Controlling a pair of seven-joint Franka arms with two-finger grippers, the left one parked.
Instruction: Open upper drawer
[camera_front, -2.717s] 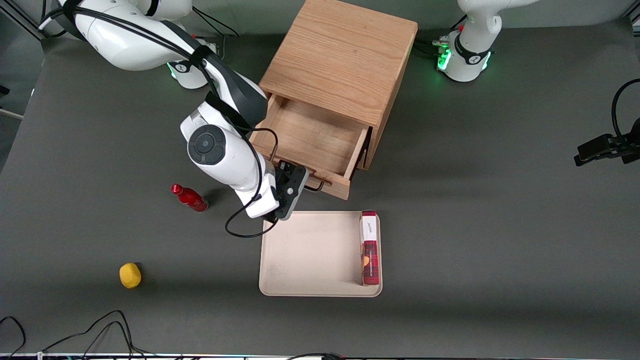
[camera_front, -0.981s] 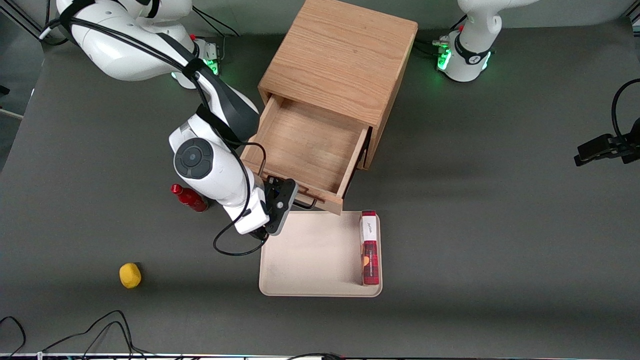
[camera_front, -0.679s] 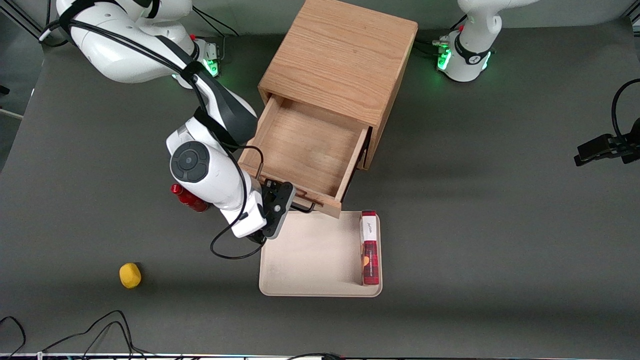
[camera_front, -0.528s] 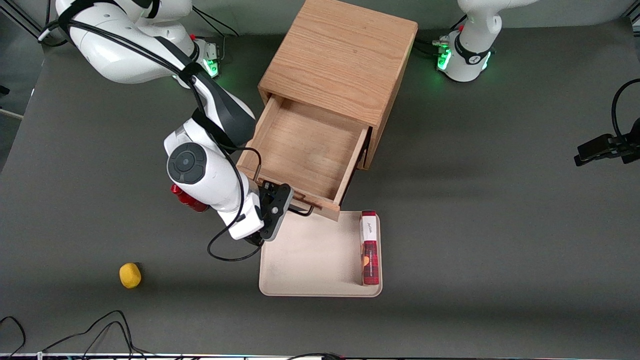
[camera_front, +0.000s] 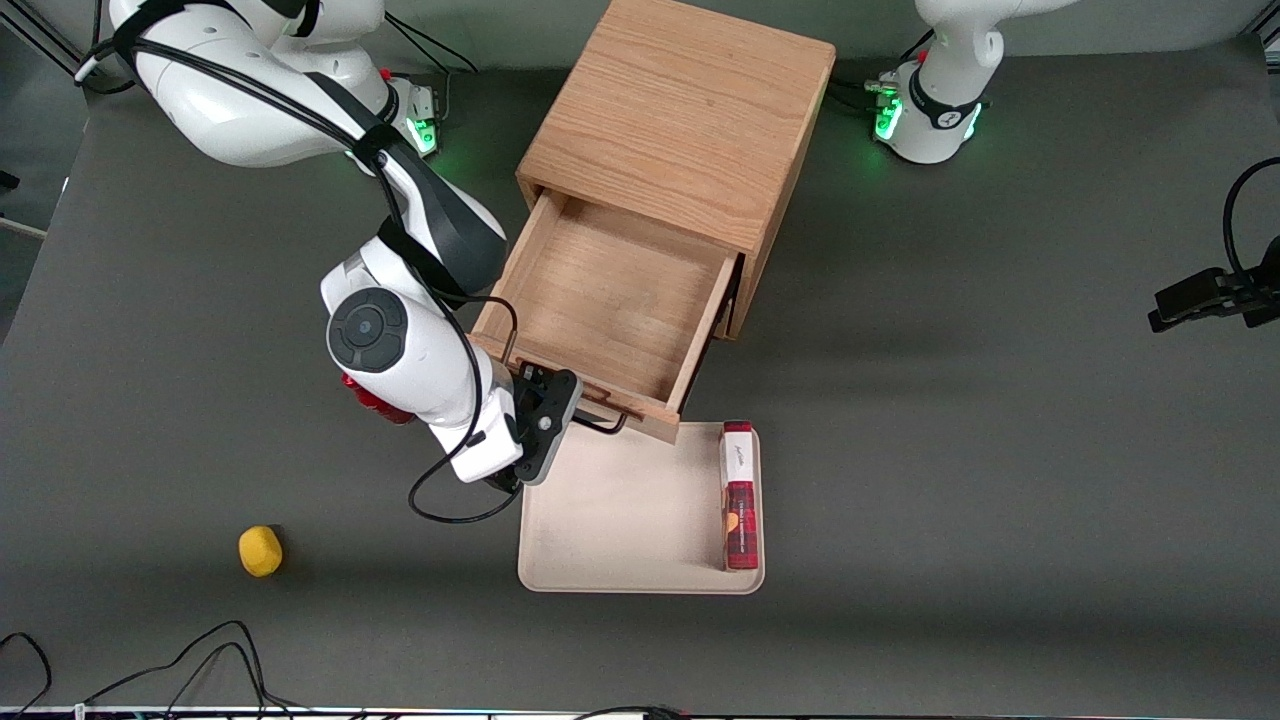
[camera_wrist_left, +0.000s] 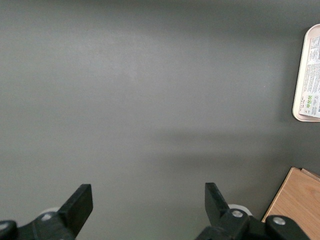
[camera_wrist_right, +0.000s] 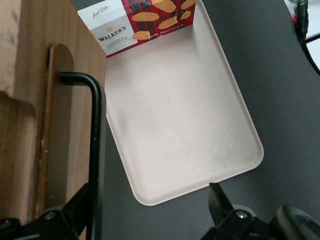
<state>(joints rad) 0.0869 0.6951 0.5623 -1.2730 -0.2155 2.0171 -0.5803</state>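
The oak cabinet (camera_front: 680, 110) stands at the table's middle. Its upper drawer (camera_front: 610, 300) is pulled well out toward the front camera and is empty inside. Its thin black wire handle (camera_front: 600, 422) hangs over the tray's edge. My right gripper (camera_front: 562, 402) is at the drawer front, low beside the handle. In the right wrist view the gripper (camera_wrist_right: 147, 210) is open wide. The handle (camera_wrist_right: 96, 140) runs along the drawer front (camera_wrist_right: 65, 125), just inside one of the fingers (camera_wrist_right: 75, 207). The bottom drawer is hidden.
A beige tray (camera_front: 620, 520) lies in front of the drawer, with a red biscuit box (camera_front: 740, 500) along one edge; both show in the right wrist view, tray (camera_wrist_right: 175, 130) and box (camera_wrist_right: 135, 20). A red bottle (camera_front: 375, 400) is partly under my arm. A yellow lump (camera_front: 260, 550) lies nearer the camera.
The drawer has slid further out of the cabinet toward the camera, and my arm has moved with it. Over the last half second the gripper has shifted only slightly.
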